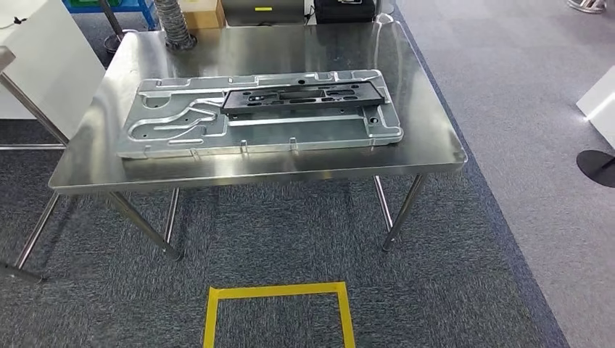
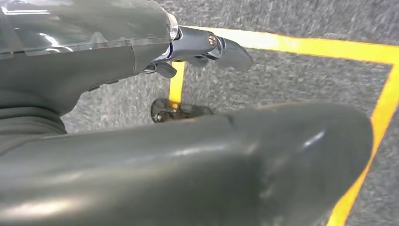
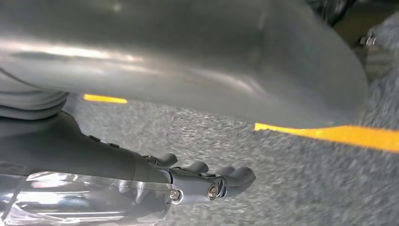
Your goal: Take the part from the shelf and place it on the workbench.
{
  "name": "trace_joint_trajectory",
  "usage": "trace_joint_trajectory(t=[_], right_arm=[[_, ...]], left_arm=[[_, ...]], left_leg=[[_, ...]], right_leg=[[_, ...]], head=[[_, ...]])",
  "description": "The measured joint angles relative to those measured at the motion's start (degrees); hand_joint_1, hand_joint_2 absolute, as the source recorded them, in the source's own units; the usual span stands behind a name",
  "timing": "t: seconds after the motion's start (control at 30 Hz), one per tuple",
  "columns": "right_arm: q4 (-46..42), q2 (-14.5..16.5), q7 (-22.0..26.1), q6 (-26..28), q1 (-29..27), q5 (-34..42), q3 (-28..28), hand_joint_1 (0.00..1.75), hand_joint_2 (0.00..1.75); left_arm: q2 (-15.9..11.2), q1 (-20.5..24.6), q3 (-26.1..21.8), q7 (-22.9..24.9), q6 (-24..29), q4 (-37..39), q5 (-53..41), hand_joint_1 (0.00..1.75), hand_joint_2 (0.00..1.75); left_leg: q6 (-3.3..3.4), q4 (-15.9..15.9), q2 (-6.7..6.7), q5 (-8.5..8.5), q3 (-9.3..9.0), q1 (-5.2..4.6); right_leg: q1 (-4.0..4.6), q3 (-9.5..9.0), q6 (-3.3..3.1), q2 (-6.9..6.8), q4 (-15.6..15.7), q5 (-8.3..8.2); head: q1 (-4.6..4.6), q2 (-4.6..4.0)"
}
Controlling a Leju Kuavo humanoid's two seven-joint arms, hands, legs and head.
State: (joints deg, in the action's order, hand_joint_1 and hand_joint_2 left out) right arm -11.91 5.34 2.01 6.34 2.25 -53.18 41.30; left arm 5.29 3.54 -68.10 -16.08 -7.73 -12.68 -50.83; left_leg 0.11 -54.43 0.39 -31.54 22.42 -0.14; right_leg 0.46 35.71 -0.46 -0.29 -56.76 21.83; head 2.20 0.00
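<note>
At the far edge of the workbench point(image 1: 290, 51), a ribbed grey hose point(image 1: 172, 22), a cardboard box point(image 1: 203, 11) and two dark cases point(image 1: 304, 9) are cut off by the picture's top edge. A white block point(image 1: 599, 101) and a dark round base point(image 1: 598, 167) on the floor run off the right edge. The yellow tape square point(image 1: 279, 291) on the carpet is cut by the bottom edge.

In the left wrist view the thick thumb point(image 2: 235, 165) hides most of the carpet and part of a small dark object point(image 2: 176, 112), too obscured to tell what it is. In the right wrist view the floor is blurred, and the right hand's fingers point(image 3: 221, 179) stick out past the cover.
</note>
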Motion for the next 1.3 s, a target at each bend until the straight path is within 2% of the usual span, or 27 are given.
trace_joint_trajectory(t=[0.07,0.1,0.17,0.23,0.27,0.3,0.33,0.37,0.4,0.47,0.5,0.57,0.6,0.63,0.73,0.77,0.8,0.83,0.87,0.93,1.0,1.03,1.1,1.17,1.23,1.27,1.3], right_arm=[[0.13,0.23,0.15,0.08,0.07,-1.20,-0.34,0.00,0.00],[0.17,0.25,0.12,0.11,0.11,-1.69,-0.56,0.00,0.00],[0.23,0.25,-0.02,0.18,0.20,-2.34,-1.01,0.00,0.00],[0.25,0.25,-0.57,0.28,0.24,-2.66,-1.32,0.00,0.00],[0.25,0.24,-1.09,0.37,0.25,-2.80,-1.40,0.00,0.00],[0.25,0.22,-1.71,0.46,0.27,-2.92,-1.45,0.00,0.00],[0.24,0.18,-2.37,0.56,0.29,-3.07,-1.48,0.00,0.00],[0.24,0.11,-2.97,0.65,0.34,-3.22,-1.49,0.00,0.00],[0.24,0.04,-3.47,0.72,0.44,-3.39,-1.52,0.00,0.00],[0.24,-0.15,-3.97,0.74,0.64,-3.77,-1.64,0.00,0.00],[0.24,-0.24,-4.03,0.69,0.70,-3.92,-1.70,0.00,0.00],[0.25,-0.40,-3.76,0.59,0.71,-4.10,-1.79,0.00,0.00],[0.26,-0.52,-3.46,0.62,0.73,-4.12,-1.81,0.00,0.00],[0.27,-0.68,-3.07,0.69,0.73,-4.11,-1.82,0.00,0.00],[0.28,-1.18,-2.11,0.86,0.62,-4.04,-1.81,0.00,0.00],[0.28,-1.31,-2.02,0.87,0.58,-4.08,-1.81,0.00,0.00],[0.28,-1.43,-2.04,0.87,0.56,-4.16,-1.81,0.00,0.00],[0.28,-1.53,-2.12,0.85,0.55,-4.25,-1.81,0.00,0.00],[0.28,-1.62,-2.25,0.81,0.54,-4.35,-1.81,0.00,0.00],[0.28,-1.76,-2.56,0.60,0.59,-4.49,-1.81,0.00,0.00],[0.28,-1.91,-2.84,0.30,0.59,-4.60,-1.82,0.00,0.00],[0.28,-2.00,-2.92,0.17,0.56,-4.62,-1.83,0.00,0.00],[0.29,-2.34,-3.00,0.01,0.48,-4.63,-1.83,0.00,0.00],[0.30,-2.62,-3.03,-0.05,0.41,-4.63,-1.85,0.00,0.00],[0.31,-2.70,-3.00,-0.09,0.35,-4.63,-1.87,0.00,0.00],[0.31,-2.72,-2.91,-0.11,0.30,-4.62,-1.87,0.00,0.00],[0.31,-2.74,-2.72,-0.14,0.28,-4.57,-1.87,0.00,0.00]], left_arm=[[-0.12,-0.09,-0.01,-0.08,-0.36,0.01,0.01,0.00,0.00],[-0.19,-0.11,-0.01,-0.18,-0.55,0.01,0.07,0.00,0.00],[-0.33,-0.05,-0.02,-0.55,-1.02,0.02,0.27,0.00,0.00],[-0.44,0.00,-0.04,-1.18,-1.65,0.02,0.51,0.00,0.00],[-0.46,0.03,-0.05,-1.57,-2.05,0.02,0.65,0.00,0.00],[-0.48,0.08,-0.07,-1.96,-2.46,0.02,0.76,0.00,0.00],[-0.48,0.15,-0.09,-2.31,-2.86,0.02,0.87,0.00,0.00],[-0.46,0.24,-0.11,-2.61,-3.18,0.02,0.93,0.00,0.00],[-0.43,0.32,-0.15,-2.83,-3.39,0.03,1.03,0.00,0.00],[-0.29,0.51,-0.31,-2.89,-3.31,0.04,1.27,0.00,0.00],[-0.22,0.57,-0.41,-2.69,-3.09,0.04,1.38,0.00,0.00],[-0.06,0.59,-0.56,-1.96,-2.53,0.05,1.37,0.00,0.00],[0.01,0.53,-0.58,-1.48,-2.30,0.07,1.25,0.00,0.00],[0.09,0.43,-0.59,-1.01,-2.11,0.10,1.11,0.00,0.00],[0.44,0.24,-0.60,-0.09,-1.88,0.24,0.86,0.00,0.00],[0.56,0.25,-0.60,0.04,-1.86,0.28,0.89,0.00,0.00],[0.71,0.25,-0.61,0.13,-1.84,0.32,0.96,0.00,0.00],[0.79,0.27,-0.61,0.16,-1.82,0.36,1.07,0.00,0.00],[0.89,0.30,-0.62,0.13,-1.80,0.38,1.24,0.00,0.00],[1.02,0.48,-0.69,-0.01,-1.66,0.39,1.55,0.00,0.00],[1.17,0.69,-0.85,-0.15,-1.47,0.42,1.68,0.00,0.00],[1.28,0.73,-0.92,-0.18,-1.40,0.44,1.69,0.00,0.00],[1.60,0.68,-1.01,-0.19,-1.35,0.55,1.70,0.00,0.00],[1.86,0.69,-1.08,-0.21,-1.32,0.61,1.75,0.00,0.00],[1.92,0.70,-1.19,-0.35,-1.32,0.61,1.76,0.00,0.00],[1.94,0.68,-1.27,-0.44,-1.34,0.61,1.72,0.00,0.00],[1.94,0.66,-1.34,-0.53,-1.35,0.61,1.62,0.00,0.00]], left_leg=[[0.87,0.58,0.17,0.78,0.66,-0.03],[1.34,0.66,0.29,1.46,1.23,0.05],[2.02,0.75,0.52,3.00,2.86,0.24],[2.16,0.49,0.53,4.49,4.89,0.21],[2.08,0.20,0.58,5.18,6.01,0.22],[1.95,-0.22,0.63,5.81,7.21,0.23],[1.79,-0.74,0.68,6.34,8.41,0.25],[1.59,-1.37,0.70,6.77,9.57,0.28],[1.36,-2.07,0.70,7.13,10.60,0.26],[0.74,-3.19,0.69,7.78,11.91,0.17],[0.39,-3.42,0.70,8.18,12.23,0.15],[-0.35,-3.44,0.69,8.94,12.56,0.28],[-0.66,-3.89,0.56,8.28,12.93,0.39],[-0.93,-5.23,0.41,6.47,13.50,0.50],[-1.51,-14.78,0.12,-2.16,15.91,0.80],[-1.62,-17.93,0.12,-3.32,16.23,0.84],[-1.63,-19.67,0.12,-2.98,15.85,0.85],[-1.54,-19.47,0.11,-1.50,14.52,0.85],[-1.34,-17.25,0.10,0.34,12.19,0.84],[-0.62,-8.26,-0.03,1.59,5.39,0.66],[0.07,-0.94,-0.14,0.26,0.80,0.31],[0.38,0.56,-0.14,-0.01,0.26,0.11],[1.19,1.13,0.07,1.14,1.17,0.28],[2.03,1.45,0.34,2.74,2.66,0.52],[2.42,1.12,0.40,3.98,4.43,0.32],[2.43,0.89,0.42,4.54,5.37,0.25],[2.36,0.59,0.45,5.09,6.37,0.21]], right_leg=[[-0.17,0.29,0.69,0.03,0.11,-0.79],[-0.26,0.67,1.01,0.12,-0.52,0.19],[-0.61,2.08,1.57,0.28,-4.88,5.60],[-0.86,3.61,2.05,0.27,-12.38,11.17],[-0.97,3.81,2.25,0.27,-15.39,11.90],[-1.07,3.26,2.39,0.26,-16.87,11.14],[-1.17,1.75,2.47,0.25,-16.33,9.46],[-1.27,-0.87,2.48,0.25,-13.61,7.84],[-1.30,-4.28,2.41,0.25,-9.38,7.36],[-1.12,-9.68,1.88,0.30,-1.43,8.78],[-0.94,-10.77,1.49,0.32,0.54,9.60],[-0.84,-10.33,0.56,0.21,1.07,9.10],[-0.88,-9.79,0.08,0.09,1.12,8.47],[-0.96,-9.10,-0.38,-0.06,1.23,7.74],[-0.79,-6.33,-1.06,-0.27,1.21,5.54],[-0.69,-5.31,-1.05,-0.27,1.11,4.81],[-0.61,-4.26,-0.99,-0.27,0.98,4.10],[-0.54,-3.23,-0.90,-0.26,0.81,3.43],[-0.49,-2.28,-0.78,-0.24,0.63,2.80],[-0.39,-0.95,-0.41,-0.19,0.24,1.72],[-0.35,-0.39,0.21,-0.24,0.15,0.61],[-0.37,-0.26,0.59,-0.27,0.30,-0.01],[-0.51,0.30,1.31,-0.19,0.41,-0.31],[-0.64,1.73,1.88,0.04,-2.64,3.48],[-0.88,3.70,2.33,0.16,-9.96,9.43],[-0.97,4.37,2.54,0.17,-13.63,11.06],[-1.04,4.36,2.70,0.18,-15.94,11.25]], head=[[-0.01,0.00],[-0.01,0.00],[-0.01,0.00],[-0.01,0.00],[-0.01,0.00],[-0.01,0.00],[-0.01,0.00],[-0.01,0.00],[-0.01,0.00],[-0.01,0.00],[0.00,0.00],[-0.01,0.00],[-0.01,0.00],[-0.01,0.00],[0.00,0.00],[-0.01,0.00],[-0.01,0.00],[-0.01,0.00],[-0.01,0.00],[-0.01,0.00],[-0.01,0.00],[-0.01,0.00],[-0.01,0.00],[-0.02,0.00],[-0.02,0.00],[-0.02,0.00],[-0.01,0.00]])
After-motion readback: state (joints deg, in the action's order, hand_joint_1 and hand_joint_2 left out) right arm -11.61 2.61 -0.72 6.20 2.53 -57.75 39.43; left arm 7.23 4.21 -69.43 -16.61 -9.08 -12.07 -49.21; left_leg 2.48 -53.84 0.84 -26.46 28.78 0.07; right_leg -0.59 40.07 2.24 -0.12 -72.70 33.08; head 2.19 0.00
